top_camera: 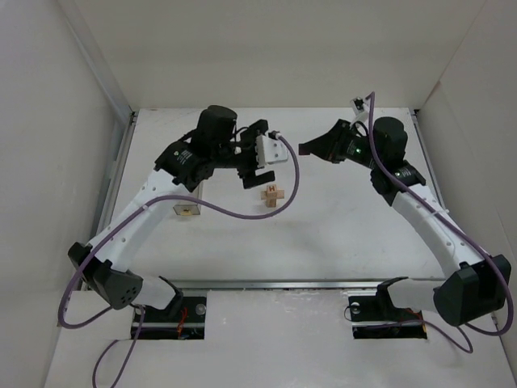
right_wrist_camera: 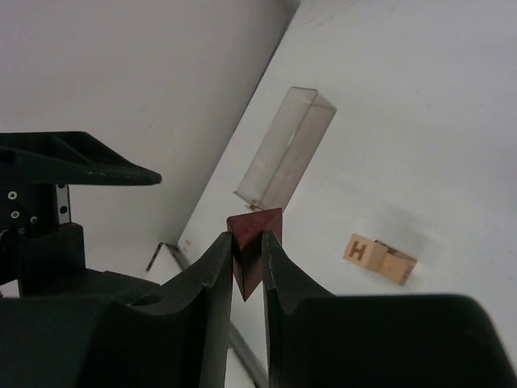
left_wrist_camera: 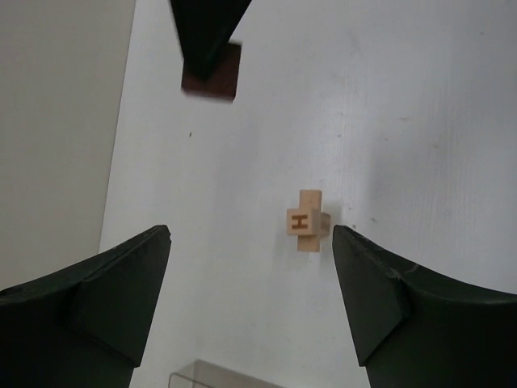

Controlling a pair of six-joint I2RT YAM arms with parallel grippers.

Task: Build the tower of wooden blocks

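The wood block tower [top_camera: 272, 196] is a tiny stack of light-tan bars laid crosswise, the top one marked H, standing mid-table. It also shows in the left wrist view [left_wrist_camera: 307, 221] and the right wrist view [right_wrist_camera: 380, 259]. My left gripper [top_camera: 252, 155] [left_wrist_camera: 250, 234] is open and empty, raised just left of the stack. My right gripper [top_camera: 307, 148] [right_wrist_camera: 249, 242] is shut on a dark reddish-brown block [right_wrist_camera: 257, 222], held in the air just right of the stack. That block also shows in the left wrist view [left_wrist_camera: 214, 77].
A clear rectangular plastic box [top_camera: 187, 202] stands left of the stack, under the left arm; it also shows in the right wrist view [right_wrist_camera: 283, 149] and at the bottom edge of the left wrist view [left_wrist_camera: 218, 376]. White walls enclose the table on three sides.
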